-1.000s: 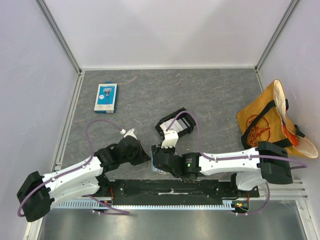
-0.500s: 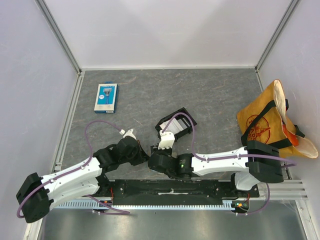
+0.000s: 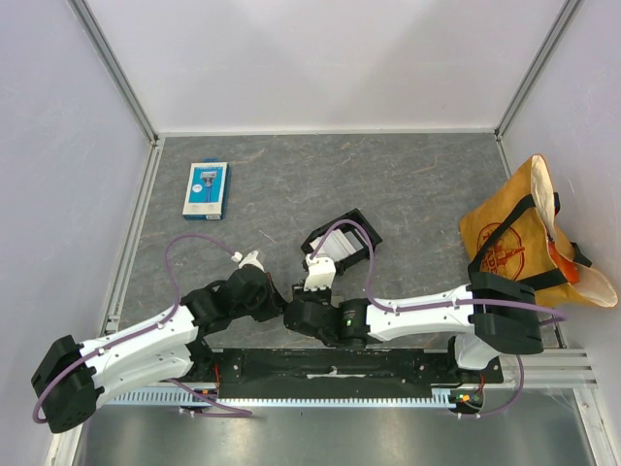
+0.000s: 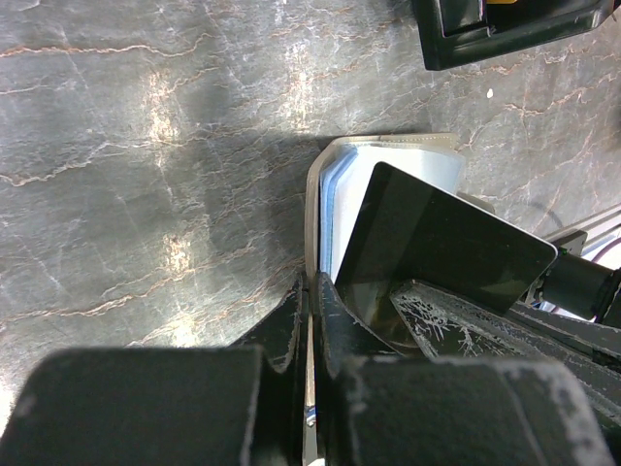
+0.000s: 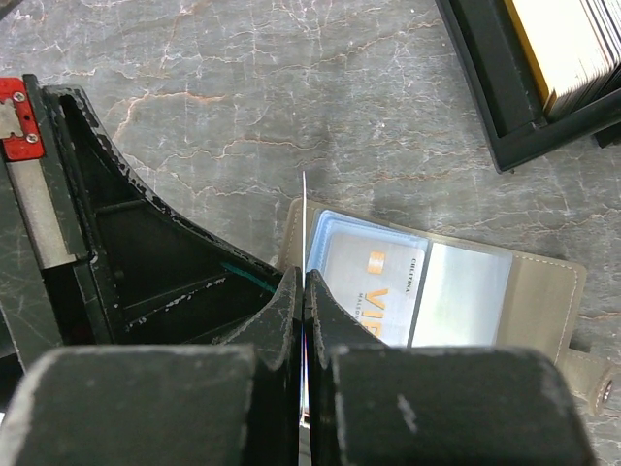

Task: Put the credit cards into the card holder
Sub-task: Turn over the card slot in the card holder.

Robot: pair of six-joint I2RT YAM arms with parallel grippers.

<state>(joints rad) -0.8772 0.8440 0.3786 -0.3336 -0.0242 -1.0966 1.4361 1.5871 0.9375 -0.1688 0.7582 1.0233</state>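
The card holder (image 5: 543,291) is held open above the dark table, grey-tan, with a pale blue credit card (image 5: 374,277) in its clear pocket. My left gripper (image 4: 310,286) is shut on the holder's left flap (image 4: 312,209), which shows edge-on between its fingers. My right gripper (image 5: 304,277) is shut on a thin card (image 5: 304,209), upright and edge-on over the holder's left edge. The left wrist view shows that card's dark face (image 4: 437,243). From above, the two grippers (image 3: 283,309) meet near the table's front edge and cover the holder.
A black tray (image 3: 361,225) with stacked cards (image 5: 572,44) stands just behind the grippers. A blue-and-white retail pack (image 3: 206,188) lies at the back left. An orange bag (image 3: 505,243) sits at the right wall.
The right arm has come down slightly, keeping its card beside the left gripper at the holder. The left arm has hardly moved.
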